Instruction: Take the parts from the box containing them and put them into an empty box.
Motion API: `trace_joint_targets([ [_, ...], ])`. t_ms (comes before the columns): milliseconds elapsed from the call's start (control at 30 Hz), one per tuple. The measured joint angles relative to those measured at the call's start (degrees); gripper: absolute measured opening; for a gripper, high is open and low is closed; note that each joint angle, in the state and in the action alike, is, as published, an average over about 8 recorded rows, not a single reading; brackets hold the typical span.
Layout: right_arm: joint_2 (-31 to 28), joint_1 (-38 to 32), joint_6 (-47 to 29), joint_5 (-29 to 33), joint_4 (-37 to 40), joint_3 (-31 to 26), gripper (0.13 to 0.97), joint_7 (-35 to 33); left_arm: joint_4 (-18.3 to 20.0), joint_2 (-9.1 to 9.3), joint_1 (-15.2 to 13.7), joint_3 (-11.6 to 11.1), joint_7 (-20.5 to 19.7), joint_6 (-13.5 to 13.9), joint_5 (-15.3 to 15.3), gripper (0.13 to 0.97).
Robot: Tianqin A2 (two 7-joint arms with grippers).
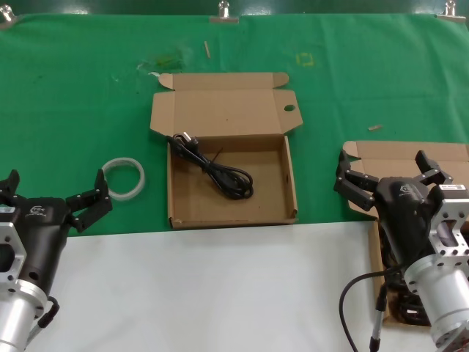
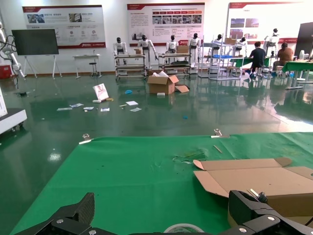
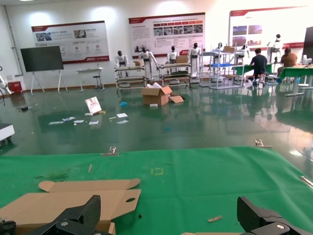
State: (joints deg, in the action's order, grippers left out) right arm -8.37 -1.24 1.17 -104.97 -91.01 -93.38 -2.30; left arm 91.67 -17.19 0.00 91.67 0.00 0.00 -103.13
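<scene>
A shallow cardboard box (image 1: 174, 198) with a round hole (image 1: 289, 108) in one lid flap lies open at the table's middle. One black coiled cord (image 1: 220, 170) lies inside it. A second box (image 1: 410, 152) sits at the right and my right arm hides most of it. Dark cords (image 1: 407, 304) show in its near end. My right gripper (image 1: 387, 170) hovers open over this box, holding nothing. In its wrist view, the right gripper (image 3: 171, 220) faces out over the green cloth. My left gripper (image 1: 57, 192) waits open at the lower left.
A white translucent ring (image 1: 139, 176) lies on the green cloth just past the left gripper (image 2: 164, 215), and the ring (image 2: 183, 228) shows between its fingers. A small cardboard scrap (image 3: 213, 218) lies on the cloth. White table surface runs along the front edge.
</scene>
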Motion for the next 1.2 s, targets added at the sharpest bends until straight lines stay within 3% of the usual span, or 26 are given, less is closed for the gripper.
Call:
trace_joint_targets([
  [1200, 0.00, 0.00, 0.00, 0.00, 0.00, 0.00, 0.966, 0.00, 0.00, 0.00, 0.00, 0.00, 0.00, 0.00, 0.00, 0.966],
])
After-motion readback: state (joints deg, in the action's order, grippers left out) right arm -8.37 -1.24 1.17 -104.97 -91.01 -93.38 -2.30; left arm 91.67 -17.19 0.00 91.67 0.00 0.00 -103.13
